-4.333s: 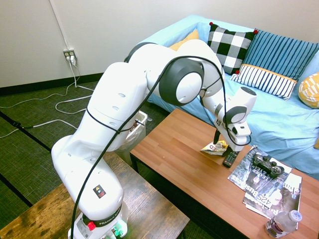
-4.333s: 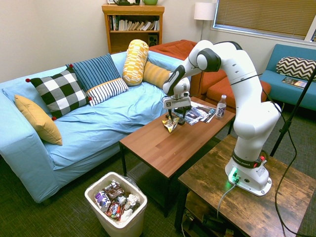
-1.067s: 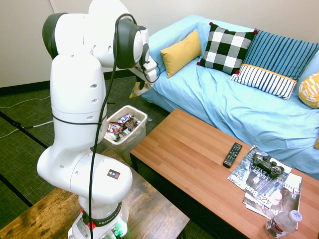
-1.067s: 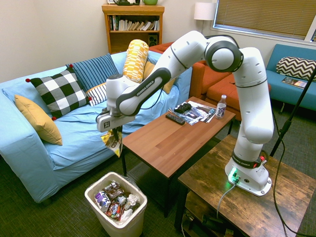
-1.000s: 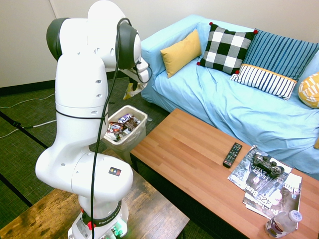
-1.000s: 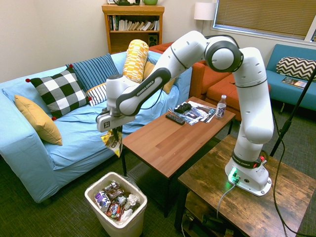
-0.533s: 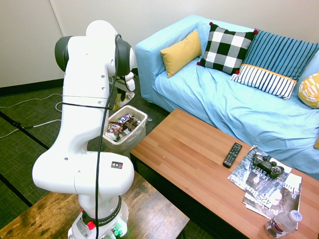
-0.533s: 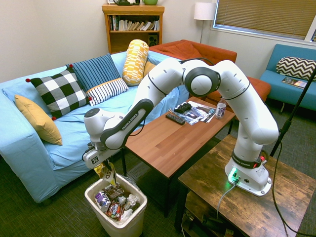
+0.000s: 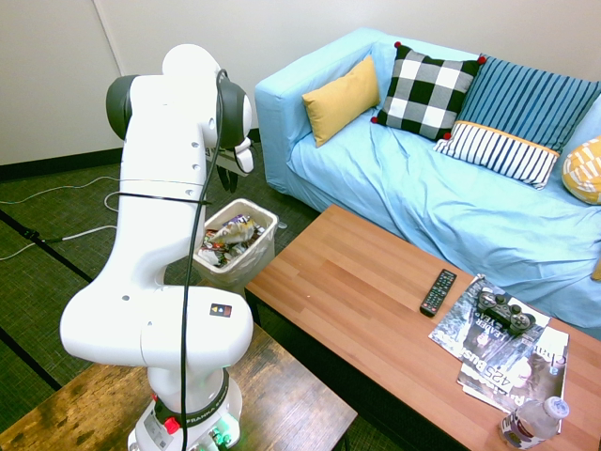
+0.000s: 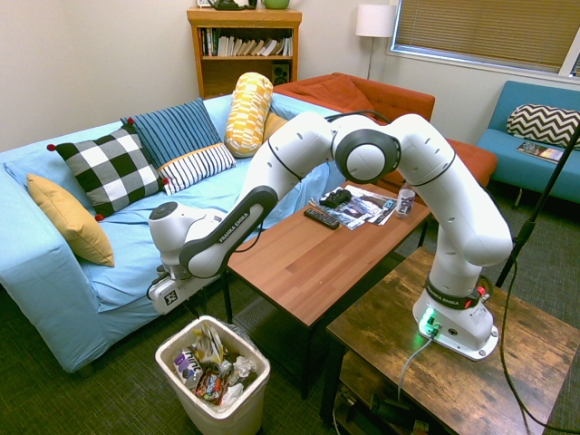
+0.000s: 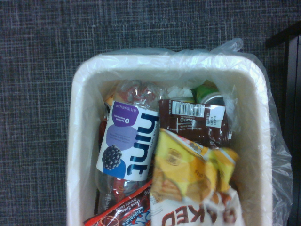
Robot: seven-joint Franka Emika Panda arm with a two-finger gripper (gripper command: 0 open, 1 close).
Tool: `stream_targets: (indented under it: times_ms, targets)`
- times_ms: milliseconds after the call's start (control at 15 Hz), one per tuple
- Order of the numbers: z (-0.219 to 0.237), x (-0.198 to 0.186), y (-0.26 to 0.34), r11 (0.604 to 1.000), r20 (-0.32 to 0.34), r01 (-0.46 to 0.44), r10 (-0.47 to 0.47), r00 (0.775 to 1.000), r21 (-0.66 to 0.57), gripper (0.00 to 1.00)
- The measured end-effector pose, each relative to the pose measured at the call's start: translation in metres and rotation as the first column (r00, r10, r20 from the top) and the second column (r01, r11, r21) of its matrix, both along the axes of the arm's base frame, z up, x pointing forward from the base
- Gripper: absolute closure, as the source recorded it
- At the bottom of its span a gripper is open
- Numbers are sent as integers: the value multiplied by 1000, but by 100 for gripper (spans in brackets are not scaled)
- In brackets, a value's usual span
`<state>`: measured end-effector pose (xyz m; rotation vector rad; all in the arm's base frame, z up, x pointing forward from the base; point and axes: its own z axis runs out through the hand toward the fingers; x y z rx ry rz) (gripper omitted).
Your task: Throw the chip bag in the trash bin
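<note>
The chip bag (image 10: pixel 210 343), a crumpled yellow and white packet, lies on top of the rubbish inside the white trash bin (image 10: pixel 169 362), which stands on the carpet beside the coffee table. In the wrist view the chip bag (image 11: pixel 193 175) rests next to a Hint bottle (image 11: pixel 127 141), within the trash bin's lined rim (image 11: pixel 75 141). My gripper (image 10: pixel 188 311) hangs just above the bin's opening, a little apart from the bag, open with nothing in it. In the first exterior view the arm hides most of the gripper, while the trash bin (image 9: pixel 266 246) shows below it.
The bin holds candy wrappers and a plastic bottle. A wooden coffee table (image 10: pixel 308 263) right of the bin carries a black remote (image 10: pixel 321 217), magazines (image 9: pixel 498 352), a game controller (image 9: pixel 502 310) and a water bottle (image 9: pixel 533 422). A blue sofa (image 10: pixel 54 272) stands close behind the bin.
The arm swung from over the coffee table to the bin. The chip bag, hanging from the gripper half a second ago, has dropped into the bin.
</note>
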<state>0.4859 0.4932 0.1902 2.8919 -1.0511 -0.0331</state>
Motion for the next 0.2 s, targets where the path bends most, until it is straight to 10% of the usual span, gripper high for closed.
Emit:
stream_targets:
  times_ms: [200]
  targets:
    - [1, 1, 0, 1000, 1, -3, 3, 1000, 0, 0]
